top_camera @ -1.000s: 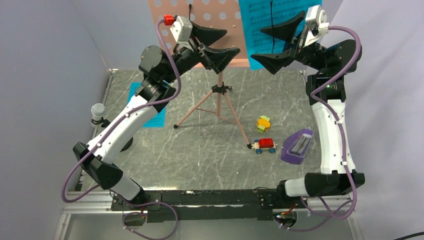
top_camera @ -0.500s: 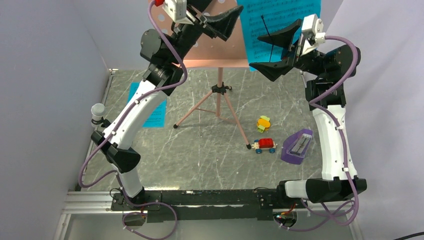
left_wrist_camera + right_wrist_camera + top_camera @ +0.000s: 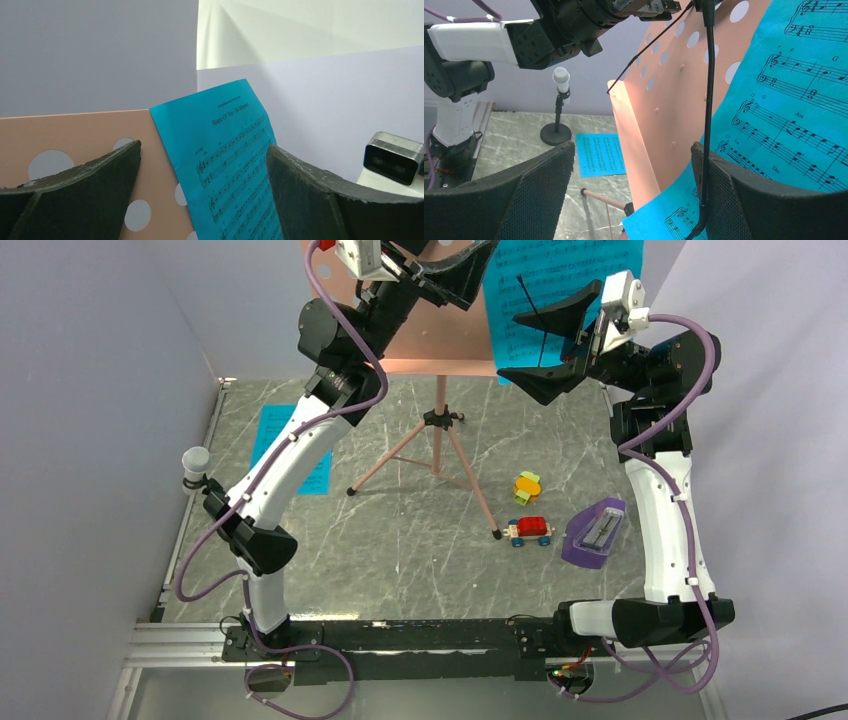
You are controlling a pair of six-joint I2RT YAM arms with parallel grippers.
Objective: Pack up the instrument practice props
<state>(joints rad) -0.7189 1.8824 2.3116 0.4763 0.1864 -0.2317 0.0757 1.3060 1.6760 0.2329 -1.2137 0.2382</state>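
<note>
Both arms reach up to the top of the overhead view, by the pink music stand (image 3: 435,340), upright on its tripod at back-centre of the grey marble table (image 3: 400,550). A blue sheet (image 3: 560,270) leans on the stand's holed desk, top right of centre.

Left gripper (image 3: 203,150): jaws wide apart, nothing in them. On its wrist cam the sheet's top corner & the desk's top edge show betw. the fingers, further off.

Right gripper (image 3: 513,345): also spread, empty, aimed at the sheet's left edge from the right. A thin black wire clip (image 3: 708,100) runs down over the page right by one finger; touching or not, can't tell.

2nd blue sheet (image 3: 270,425) lies flat at the table's left, partly under the left arm, near a small mic (image 3: 195,462). Purple metronome (image 3: 595,533) sits lower right beside the right arm, red toy car (image 3: 530,530) just left of it, yellow toy (image 3: 527,487) above the car.
</note>
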